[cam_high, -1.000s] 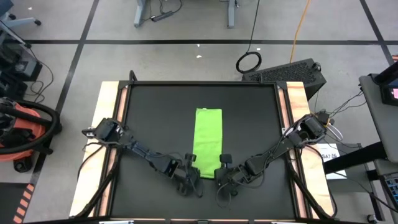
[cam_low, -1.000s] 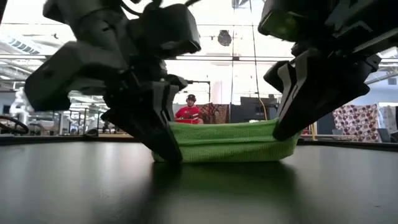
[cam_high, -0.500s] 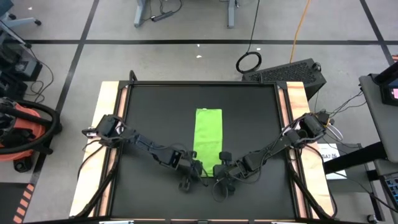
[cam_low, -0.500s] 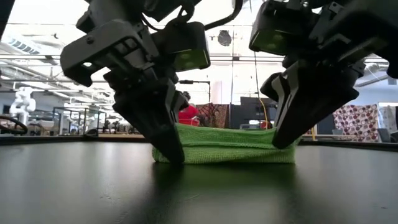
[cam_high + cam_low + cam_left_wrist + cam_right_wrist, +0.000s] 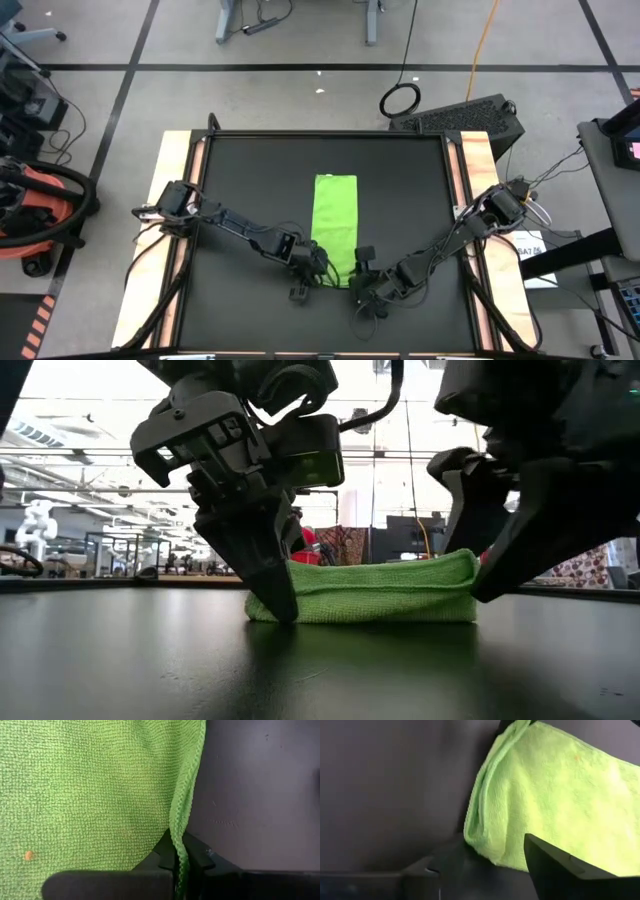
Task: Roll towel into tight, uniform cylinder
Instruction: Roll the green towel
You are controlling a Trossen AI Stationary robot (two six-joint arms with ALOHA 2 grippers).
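Note:
The lime-green towel (image 5: 335,215) lies as a long narrow strip on the black mat (image 5: 250,180), running from the far side toward the near edge. My left gripper (image 5: 318,268) is shut on its near left corner, fingertips down at the mat in the low view (image 5: 278,600). My right gripper (image 5: 362,282) stands open at the near right corner (image 5: 485,837). That corner sits between its two fingers, and I cannot tell whether they touch it. In the low view the towel's near end (image 5: 380,595) shows as a thick layered band. My left gripper pinches the towel's near edge (image 5: 181,827) at the left corner between its two fingers. The edge is doubled over there, so it holds more than one layer. The fingers (image 5: 262,565) come from above, slanting down. The towel lies slack on the mat.
Wooden table borders (image 5: 175,170) flank the mat. A dark keyboard-like unit (image 5: 465,115) and a cable coil (image 5: 400,100) lie beyond the far right corner. A small orange speck (image 5: 29,855) sits on the towel. A person in red (image 5: 305,540) is far behind.
My right gripper has opened and let go of the towel's near right corner, which now rests on the mat between its fingers. My left gripper has gone a little toward the far edge, still shut on the near left corner.

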